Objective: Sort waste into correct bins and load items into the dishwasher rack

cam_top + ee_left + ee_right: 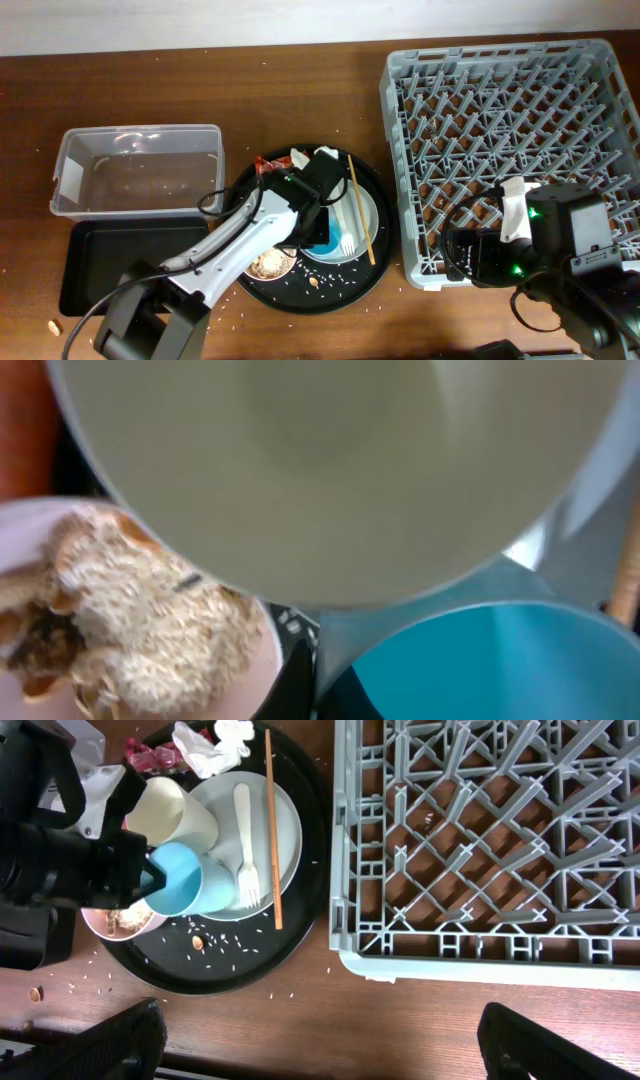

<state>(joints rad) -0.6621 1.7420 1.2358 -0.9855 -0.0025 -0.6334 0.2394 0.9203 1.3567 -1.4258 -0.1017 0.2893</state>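
Blue-lined cup (180, 880) at left claw (148, 870), grip unclear, hidden overhead; right claw (322, 1015) wide, empty.

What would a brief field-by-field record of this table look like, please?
Rack: large square grey plastic rack, right side, no dishes visible in it.
Bins: clear plastic rectangular tub, shallow black rectangular tray, left side.
Centre: large round black tray with pale round plate, white plastic fork, thin wooden chopstick, cream cup, blue cup, pale pink bowl of brownish food scraps, crumpled white paper, red wrapper.
Left hand: at the cups, grip unclear.
Right hand: open, by the rack's corner.
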